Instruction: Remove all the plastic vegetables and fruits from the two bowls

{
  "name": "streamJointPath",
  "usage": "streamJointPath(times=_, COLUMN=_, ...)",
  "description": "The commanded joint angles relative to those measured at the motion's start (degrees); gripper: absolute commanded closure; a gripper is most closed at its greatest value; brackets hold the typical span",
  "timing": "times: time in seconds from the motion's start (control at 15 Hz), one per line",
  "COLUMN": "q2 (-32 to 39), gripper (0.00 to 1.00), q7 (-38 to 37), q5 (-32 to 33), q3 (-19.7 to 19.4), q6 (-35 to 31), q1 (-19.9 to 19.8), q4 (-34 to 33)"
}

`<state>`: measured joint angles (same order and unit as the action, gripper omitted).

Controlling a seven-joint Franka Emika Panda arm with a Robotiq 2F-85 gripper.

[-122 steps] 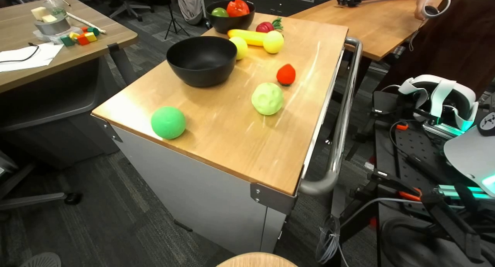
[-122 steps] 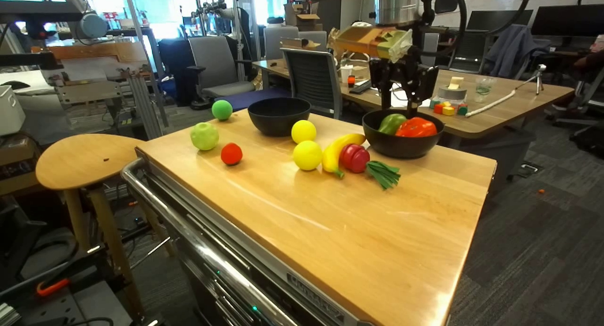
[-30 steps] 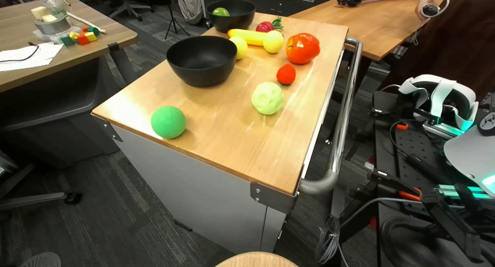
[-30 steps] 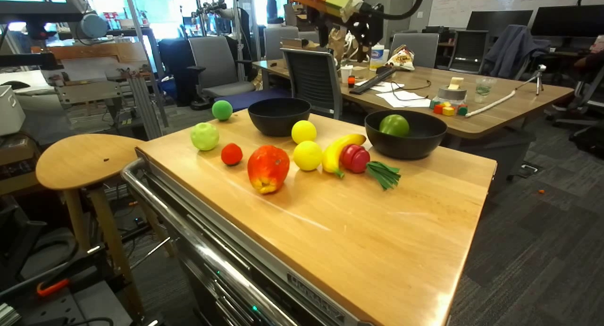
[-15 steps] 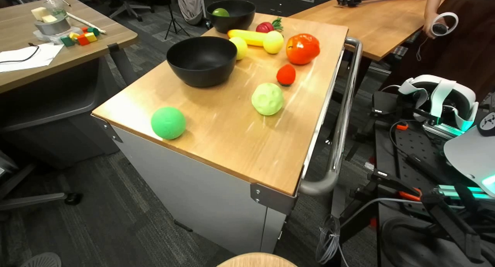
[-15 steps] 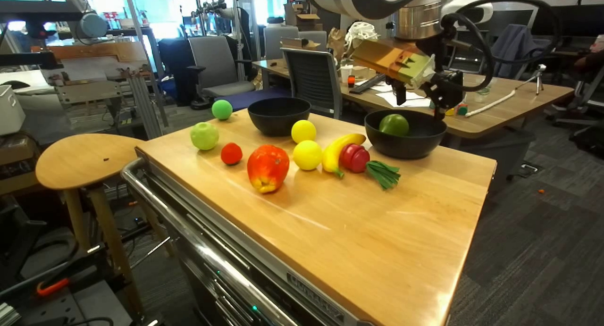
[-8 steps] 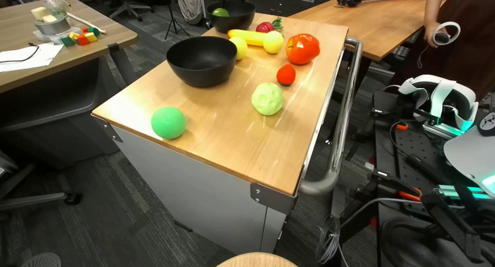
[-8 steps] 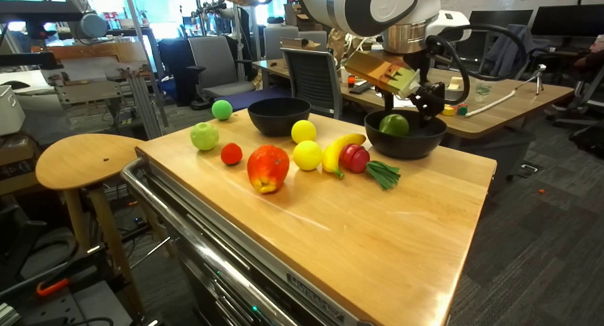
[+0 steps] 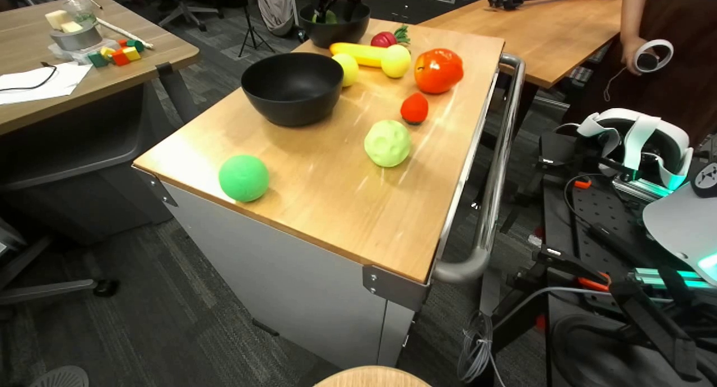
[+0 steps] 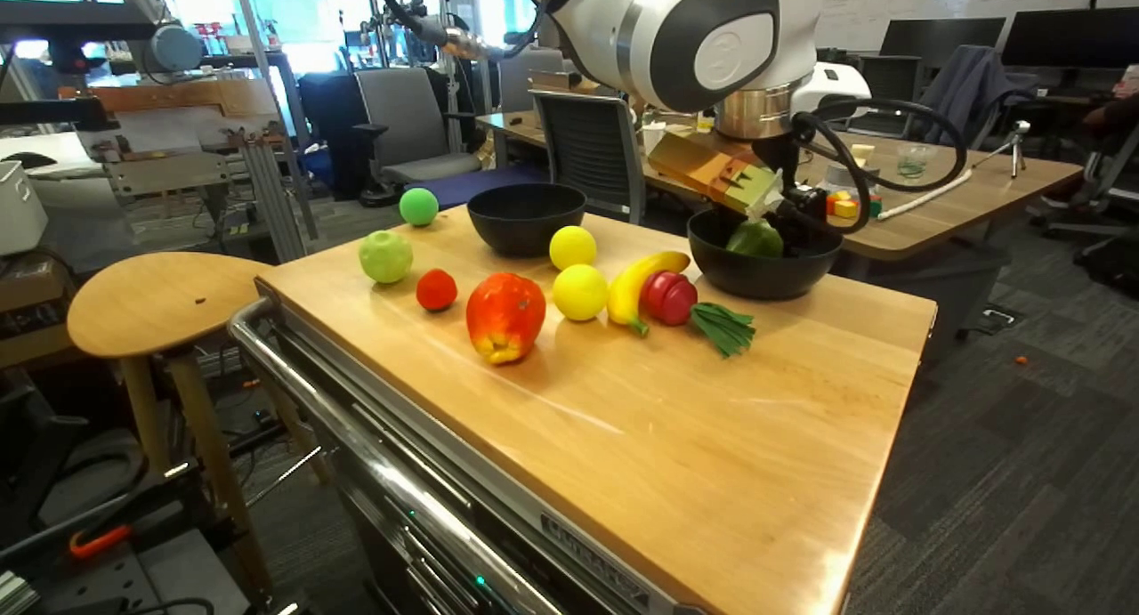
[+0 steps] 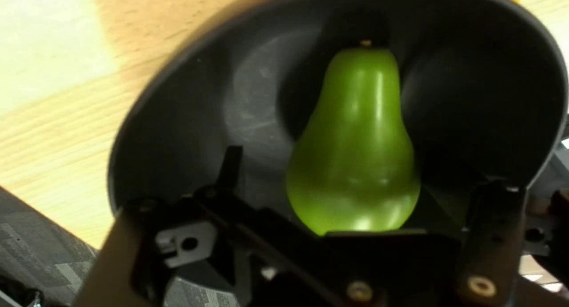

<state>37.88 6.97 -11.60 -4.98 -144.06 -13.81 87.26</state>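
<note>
OK, your gripper [image 11: 364, 171]: jaws spread wide, holding nothing, either side of pear [image 11: 353, 156] in bowl [image 10: 752, 279] by tabletop [image 10: 712, 455] edge.

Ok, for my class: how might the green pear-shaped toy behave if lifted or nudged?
The green pear-shaped toy looks glossy, so it may be slippery. Its rounded sides suggest it could roll, though the curved black bowl around it would probably limit that. Its smooth, undented skin hints at stiffness.

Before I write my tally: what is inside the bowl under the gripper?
A green pear-shaped fruit lies in the black bowl. The open gripper hides part of the bowl; anything there, or beneath the fruit, cannot be seen.
</note>
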Motion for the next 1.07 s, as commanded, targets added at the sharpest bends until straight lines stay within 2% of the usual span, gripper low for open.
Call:
streamJointPath(times=0.0, q2=2.33, gripper=0.02, q7=-1.29, q5=2.44, q3=-0.79, q6=-1.85, q1=-0.39, q4=-2.28)
streamJointPath(times=0.07, q2=2.58, gripper=0.12, q7=-1.37, q5=2.68, q3=-1.08, q6=-1.92, q1=-0.59, q4=-2.23)
streamJointPath(times=0.13, q2=2.75, gripper=0.17, q7=-1.41, q5=2.96, q3=-1.3, q6=-2.15, q1=-0.76, q4=-2.15)
streamJointPath(times=0.33, q2=2.72, gripper=0.47, q7=-1.11, q5=2.85, q3=-1.28, q6=-2.56, q1=-1.66, q4=-1.98)
streamJointPath(times=0.4, q2=2.22, gripper=0.53, q7=-0.82, q5=2.54, q3=-0.99, q6=-2.5, q1=-2.03, q4=-1.7)
streamJointPath(times=0.73, q2=-3.67, gripper=0.53, q7=2.17, q5=1.38, q3=1.1, q6=-2.42, q1=-3.31, q4=2.31)
streamJointPath(times=1.0, q2=-14.04, gripper=0.53, q7=7.69, q5=-2.62, q3=5.48, q6=-4.43, q1=-5.12, q4=9.9)
